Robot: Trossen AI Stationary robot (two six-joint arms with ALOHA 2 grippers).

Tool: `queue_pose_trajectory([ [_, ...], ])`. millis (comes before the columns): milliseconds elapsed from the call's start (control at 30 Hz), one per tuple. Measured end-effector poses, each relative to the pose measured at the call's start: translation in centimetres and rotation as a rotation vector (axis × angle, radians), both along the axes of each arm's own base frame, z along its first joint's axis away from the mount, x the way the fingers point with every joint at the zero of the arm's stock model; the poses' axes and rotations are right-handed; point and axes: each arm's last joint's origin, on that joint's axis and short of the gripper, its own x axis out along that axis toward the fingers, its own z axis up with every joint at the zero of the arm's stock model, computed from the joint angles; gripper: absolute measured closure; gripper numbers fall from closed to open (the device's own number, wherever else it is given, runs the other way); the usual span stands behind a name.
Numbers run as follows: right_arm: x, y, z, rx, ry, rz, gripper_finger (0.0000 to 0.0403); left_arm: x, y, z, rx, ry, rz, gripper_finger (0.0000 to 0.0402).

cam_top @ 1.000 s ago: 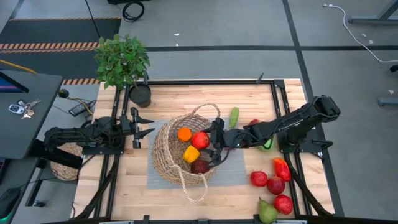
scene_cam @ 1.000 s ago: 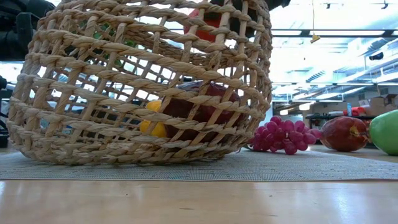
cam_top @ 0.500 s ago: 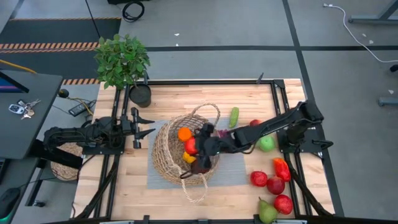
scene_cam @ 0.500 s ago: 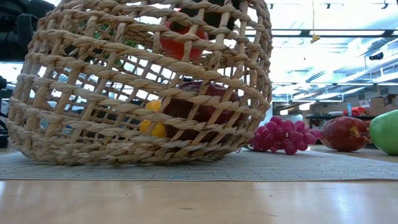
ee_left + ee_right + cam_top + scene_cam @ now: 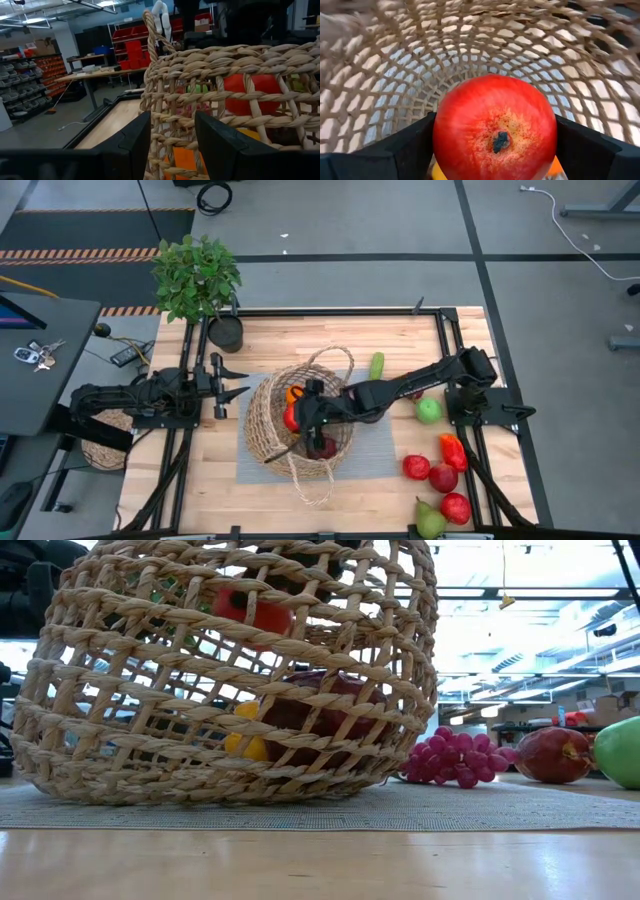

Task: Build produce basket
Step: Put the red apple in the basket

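Right wrist view shows the round red apple (image 5: 495, 130) clamped between my right fingers (image 5: 412, 147), stem end toward the camera, with the large round open-weave tan wicker basket (image 5: 395, 60) filling everything behind it. Over the last second I have carried this apple from the basket's 3 o'clock rim further in, so in the high view it now hangs over the 9 o'clock half of the basket (image 5: 262, 425), above the orange, yellow and dark fruit already inside. By my reckoning, only the release is left for this piece. My right gripper (image 5: 296, 416) stands wide, shut on the apple; the right arm stretches nearly flat across the table (image 5: 200, 490) from 3 o'clock. My left gripper (image 5: 234, 381) waits just outside the basket's 9 o'clock wall, fingers (image 5: 132, 145) spread and empty.
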Motion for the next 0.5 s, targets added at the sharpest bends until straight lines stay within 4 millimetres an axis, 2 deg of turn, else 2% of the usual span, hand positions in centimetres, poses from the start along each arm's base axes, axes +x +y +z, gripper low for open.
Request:
queue_pose_trajectory([
  [200, 1.1, -0.6, -1.3, -0.061, -0.004, 0.091, 0.0043, 0.0, 0.0, 0.0, 0.0, 0.0, 0.0, 0.0241],
  [367, 1.6, -1.6, -2.4, -0.101, 0.031, 0.101, 0.004, 0.0, 0.0, 0.0, 0.0, 0.0, 0.0, 0.0241],
  [500, 1.7, -2.4, -2.4, -0.101, 0.034, 0.088, 0.0035, 0.0, 0.0, 0.0, 0.0, -0.002, 0.0, 0.0241],
])
